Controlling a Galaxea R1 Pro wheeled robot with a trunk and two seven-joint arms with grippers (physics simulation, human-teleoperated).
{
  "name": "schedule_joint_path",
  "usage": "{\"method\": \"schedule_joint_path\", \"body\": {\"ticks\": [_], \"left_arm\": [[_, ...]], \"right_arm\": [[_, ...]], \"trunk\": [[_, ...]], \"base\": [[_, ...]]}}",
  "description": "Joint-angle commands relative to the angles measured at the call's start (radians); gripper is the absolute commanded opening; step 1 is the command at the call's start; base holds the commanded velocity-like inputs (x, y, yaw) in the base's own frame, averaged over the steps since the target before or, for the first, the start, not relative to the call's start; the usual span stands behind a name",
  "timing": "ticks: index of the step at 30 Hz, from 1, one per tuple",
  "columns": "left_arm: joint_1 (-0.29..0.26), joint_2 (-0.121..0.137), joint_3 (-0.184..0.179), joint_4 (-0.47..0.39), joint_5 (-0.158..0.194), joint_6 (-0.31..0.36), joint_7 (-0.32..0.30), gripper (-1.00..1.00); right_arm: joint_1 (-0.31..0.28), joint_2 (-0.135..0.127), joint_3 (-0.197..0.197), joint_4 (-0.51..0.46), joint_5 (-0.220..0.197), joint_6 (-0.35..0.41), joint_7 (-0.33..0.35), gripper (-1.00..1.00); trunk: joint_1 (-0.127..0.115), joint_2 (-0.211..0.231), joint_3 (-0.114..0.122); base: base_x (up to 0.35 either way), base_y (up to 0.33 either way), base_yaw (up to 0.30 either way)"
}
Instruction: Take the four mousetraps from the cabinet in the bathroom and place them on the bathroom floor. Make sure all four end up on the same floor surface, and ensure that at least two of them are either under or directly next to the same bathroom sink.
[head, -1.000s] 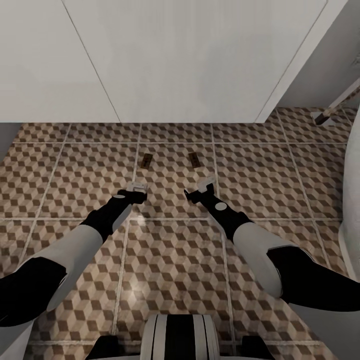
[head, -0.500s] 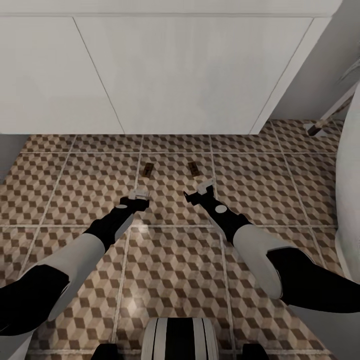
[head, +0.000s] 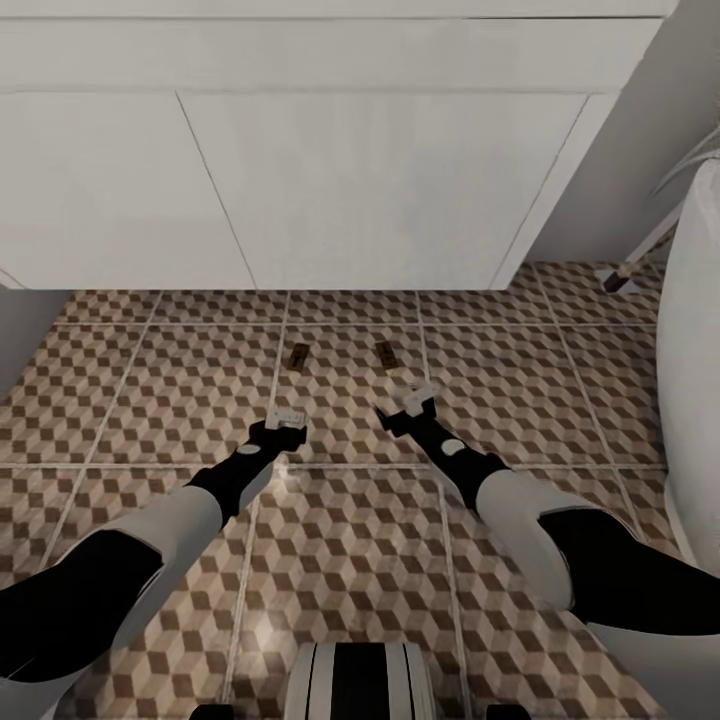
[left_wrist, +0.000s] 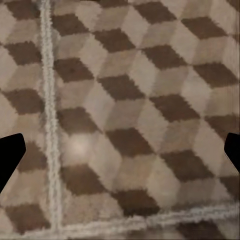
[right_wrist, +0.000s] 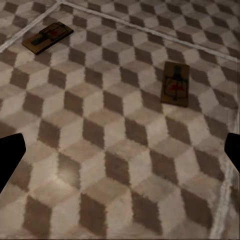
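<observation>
Two mousetraps lie on the bathroom floor (head: 150, 380) just in front of a white two-door vanity (head: 380, 190). One mousetrap (head: 297, 355) (right_wrist: 47, 37) is to the left and the other mousetrap (head: 386, 352) (right_wrist: 175, 84) to the right, about a hand's width apart. My left gripper (head: 285, 420) (left_wrist: 120, 155) hovers open over bare tile, a short way nearer to me than the left trap. My right gripper (head: 410, 400) (right_wrist: 120, 155) is open too, just short of the right trap, with nothing between its fingers. The sink basin and the cabinet are out of view.
A white rounded fixture (head: 692, 360) bulges in along the right edge. A slanted white pole with a dark foot (head: 625, 272) stands in the grey corner right of the vanity. A grey wall edge (head: 20, 320) closes the left side.
The whole view has shifted, so more of the vanity front shows and the floor sits lower in the picture. Both traps lie still. Both grippers stay open, slightly farther from the traps.
</observation>
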Motion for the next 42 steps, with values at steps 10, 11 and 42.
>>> {"method": "schedule_joint_path", "body": {"ticks": [10,11,42], "left_arm": [[0.029,-0.005,-0.009,0.073,0.010,-0.204,-0.053,1.00],[0.032,-0.005,-0.009,0.087,0.010,-0.234,-0.054,1.00],[0.110,-0.002,-0.008,0.258,0.010,-0.550,-0.147,1.00]], "right_arm": [[0.030,-0.010,0.008,0.002,-0.006,-0.047,0.001,1.00],[0.031,-0.010,0.008,0.002,-0.006,-0.049,0.001,1.00],[0.083,-0.013,0.007,0.002,-0.004,-0.057,-0.001,1.00]], "trunk": [[-0.005,0.002,0.038],[-0.005,0.002,0.042],[-0.019,0.010,0.162]], "base": [[0.000,0.000,0.000],[0.000,0.000,0.000],[0.000,0.000,0.000]]}}
